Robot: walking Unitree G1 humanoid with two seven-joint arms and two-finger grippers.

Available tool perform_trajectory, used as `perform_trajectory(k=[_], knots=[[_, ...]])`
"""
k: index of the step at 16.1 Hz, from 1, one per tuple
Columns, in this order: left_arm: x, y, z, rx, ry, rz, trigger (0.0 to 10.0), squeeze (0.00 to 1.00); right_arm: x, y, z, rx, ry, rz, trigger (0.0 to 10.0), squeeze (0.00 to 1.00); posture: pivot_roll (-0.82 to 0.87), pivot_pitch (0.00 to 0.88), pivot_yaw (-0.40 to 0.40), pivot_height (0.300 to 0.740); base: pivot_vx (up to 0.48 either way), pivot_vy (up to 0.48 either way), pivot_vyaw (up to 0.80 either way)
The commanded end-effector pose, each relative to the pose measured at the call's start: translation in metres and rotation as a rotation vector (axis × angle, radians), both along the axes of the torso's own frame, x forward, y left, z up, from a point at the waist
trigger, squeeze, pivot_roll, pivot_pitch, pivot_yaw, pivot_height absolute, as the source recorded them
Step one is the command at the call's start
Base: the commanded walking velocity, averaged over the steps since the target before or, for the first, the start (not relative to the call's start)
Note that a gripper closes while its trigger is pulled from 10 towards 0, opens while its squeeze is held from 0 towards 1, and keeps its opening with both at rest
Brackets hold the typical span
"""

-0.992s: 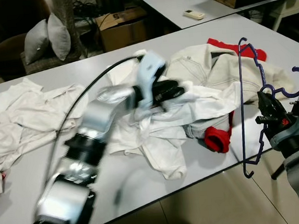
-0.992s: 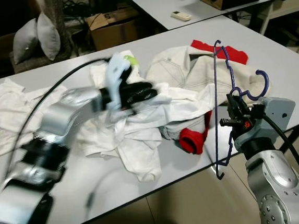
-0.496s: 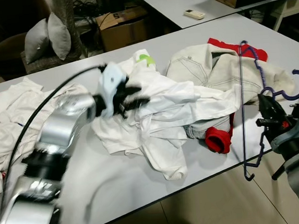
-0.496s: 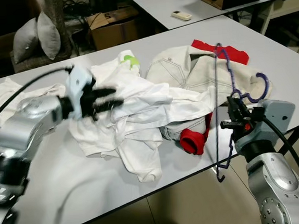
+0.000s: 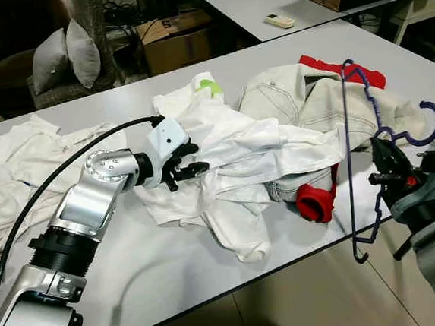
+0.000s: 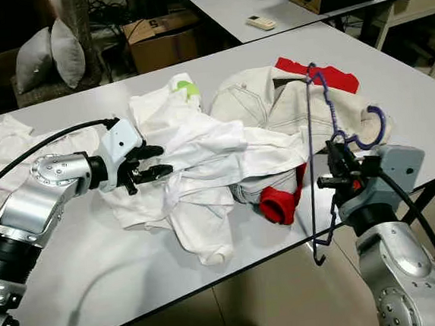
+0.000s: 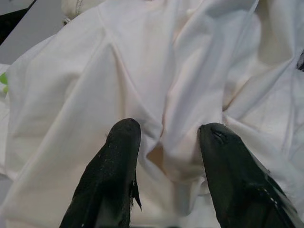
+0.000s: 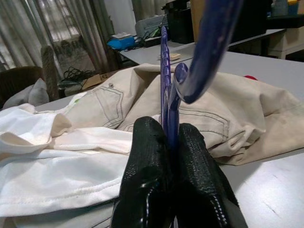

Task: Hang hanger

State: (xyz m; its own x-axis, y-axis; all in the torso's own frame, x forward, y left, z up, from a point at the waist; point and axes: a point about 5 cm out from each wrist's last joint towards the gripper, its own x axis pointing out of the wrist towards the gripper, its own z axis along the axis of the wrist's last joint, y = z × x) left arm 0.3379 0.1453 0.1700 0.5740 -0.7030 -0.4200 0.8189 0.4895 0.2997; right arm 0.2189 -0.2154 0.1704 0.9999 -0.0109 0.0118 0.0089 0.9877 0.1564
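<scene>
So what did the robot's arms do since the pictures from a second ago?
The left gripper pulled back toward the robot's left, from the middle of the clothes pile to the edge of the white shirt, jaws open over the cloth. The right gripper stayed put, still shut on the blue hanger. The clothes hardly shifted.

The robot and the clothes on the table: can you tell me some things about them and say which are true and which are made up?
1. The right gripper is shut on the blue hanger. True.
2. The left gripper is shut tight on a red sock. False: its fingers are open over the white shirt.
3. The hanger stands upright at the table edge. True.
4. The beige trousers lie on the floor. False: they lie on the table.
5. A shirt already hangs on the hanger. False: the hanger is bare.
</scene>
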Motion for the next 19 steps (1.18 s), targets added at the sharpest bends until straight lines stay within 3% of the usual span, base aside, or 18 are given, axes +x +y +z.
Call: perform_trajectory(k=[1,2,3,4,8,10,17,19], knots=[[0.002,0.006,-0.001,0.026,-0.017,0.028,8.6,0.0,-0.002,0.002,0.006,-0.01,-0.026,0.014,10.0,0.0,-0.08,0.0,0.096,0.74,0.0,0.0,0.0],[0.005,0.009,0.0,0.03,-0.03,0.045,3.4,0.0,-0.001,0.002,0.006,-0.011,-0.026,0.013,10.0,0.0,-0.08,0.0,0.096,0.74,0.0,0.0,0.0],[0.006,0.01,0.001,0.027,-0.035,0.053,2.2,0.0,-0.001,0.002,0.005,-0.01,-0.026,0.012,10.0,0.0,-0.08,0.0,0.096,0.74,0.0,0.0,0.0],[0.006,0.011,0.001,0.021,-0.037,0.057,0.0,0.0,-0.001,0.002,0.005,-0.01,-0.026,0.013,10.0,0.0,-0.07,0.0,0.095,0.74,0.0,0.0,0.0],[0.006,0.008,0.0,-0.005,-0.032,0.048,0.0,0.0,0.0,0.002,0.005,-0.01,-0.027,0.016,10.0,0.0,-0.07,0.0,0.094,0.74,0.0,0.0,0.0],[0.006,0.002,0.003,-0.092,-0.016,0.037,0.0,0.0,-0.001,0.003,0.006,-0.013,-0.027,0.027,10.0,0.0,-0.07,0.0,0.096,0.74,0.0,0.0,0.0],[0.007,-0.001,-0.005,-0.052,-0.022,0.033,0.0,0.0,-0.004,0.007,0.009,-0.024,-0.04,0.083,10.0,0.0,-0.08,0.0,0.094,0.74,0.0,0.0,0.0],[0.01,0.0,0.002,-0.137,-0.022,0.065,0.0,0.0,-0.008,0.013,0.012,-0.032,-0.046,0.174,10.0,0.0,-0.08,0.0,0.09,0.74,0.0,0.0,0.0]])
